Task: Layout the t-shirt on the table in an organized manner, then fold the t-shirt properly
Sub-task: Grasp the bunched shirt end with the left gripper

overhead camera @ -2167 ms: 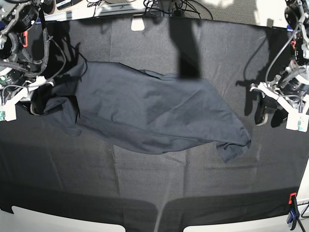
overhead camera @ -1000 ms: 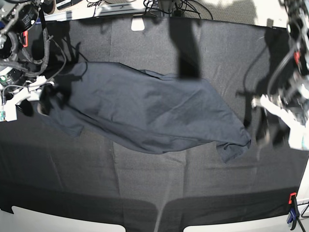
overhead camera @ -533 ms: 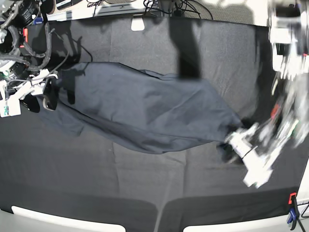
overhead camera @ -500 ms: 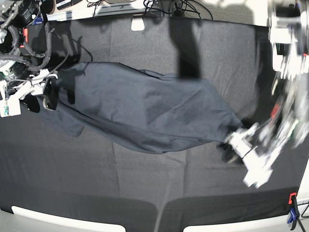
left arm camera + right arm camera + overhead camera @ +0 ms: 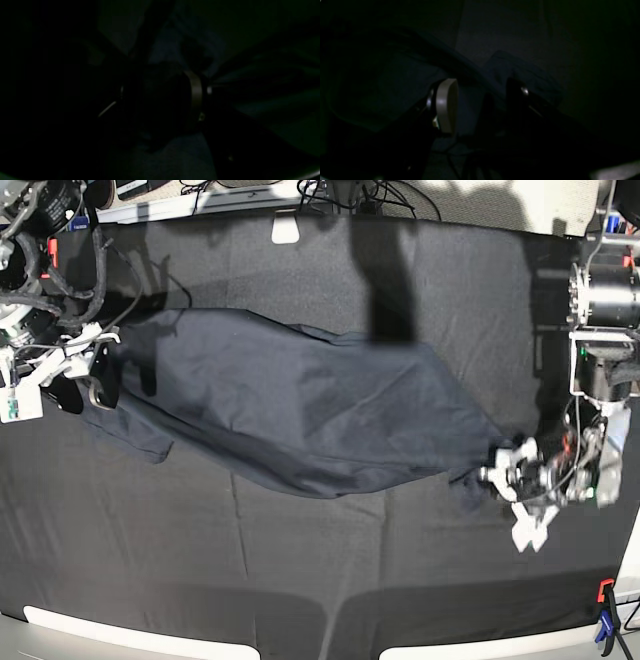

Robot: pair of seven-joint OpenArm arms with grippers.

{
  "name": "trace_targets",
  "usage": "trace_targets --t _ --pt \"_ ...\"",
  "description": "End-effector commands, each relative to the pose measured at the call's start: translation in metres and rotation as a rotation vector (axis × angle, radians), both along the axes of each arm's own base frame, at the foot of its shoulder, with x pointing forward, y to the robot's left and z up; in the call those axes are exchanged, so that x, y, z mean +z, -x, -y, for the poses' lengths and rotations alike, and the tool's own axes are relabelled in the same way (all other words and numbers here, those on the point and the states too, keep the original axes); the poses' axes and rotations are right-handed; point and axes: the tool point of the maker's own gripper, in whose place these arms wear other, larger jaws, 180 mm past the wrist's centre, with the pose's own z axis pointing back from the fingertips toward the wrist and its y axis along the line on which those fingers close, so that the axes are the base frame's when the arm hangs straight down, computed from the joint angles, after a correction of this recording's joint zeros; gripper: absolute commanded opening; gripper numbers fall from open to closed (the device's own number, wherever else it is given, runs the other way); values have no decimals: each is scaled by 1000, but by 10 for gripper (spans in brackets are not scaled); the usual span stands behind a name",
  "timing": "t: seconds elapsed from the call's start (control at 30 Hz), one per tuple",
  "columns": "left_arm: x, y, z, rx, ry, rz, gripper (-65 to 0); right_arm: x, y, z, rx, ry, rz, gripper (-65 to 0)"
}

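The t-shirt [image 5: 300,415] lies crumpled in a long slanting heap across the middle of the table [image 5: 330,570], its bulk running from the upper left down to a narrow tail at the lower right. The right gripper [image 5: 97,375] sits at the shirt's left end, and in the right wrist view its jaws stand apart with a ridge of shirt cloth [image 5: 480,82] running between them; whether they actually pinch it I cannot tell. The left gripper [image 5: 497,473] is down at the shirt's right tail, touching the cloth; its wrist view is too dark to tell whether the jaws are spread or pressed together.

Below the shirt the black table cover is wide and bare to the pale front rim. A blue and red clamp [image 5: 606,612] grips the table's lower right corner, well apart from the shirt. Cables [image 5: 330,192] lie beyond the far edge.
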Motion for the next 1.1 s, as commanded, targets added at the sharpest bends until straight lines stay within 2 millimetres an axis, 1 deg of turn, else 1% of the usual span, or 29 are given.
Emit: trace_targets --t 0.0,0.13,0.43,0.6,0.63,0.77,1.07 --pt "22 -18 1 6 36 60 -394 13 -4 -4 35 20 54 -344" --pt "20 -14 6 6 85 47 -394 14 -4 -5 40 14 58 -344" --pt "20 -14 16 -21 101 50 -397 29 -6 -25 111 -95 127 -344" --pt "20 -14 20 -26 107 50 -397 46 -5 -44 190 -197 199 -344" --pt "20 -14 20 -26 107 50 -397 48 -5 -46 195 -205 204 -344" --pt "17 -10 20 -33 102 29 -396 46 -5 -44 189 -197 198 -344" --pt "18 -11 20 -32 102 33 -396 46 -5 -44 190 -197 198 -344"
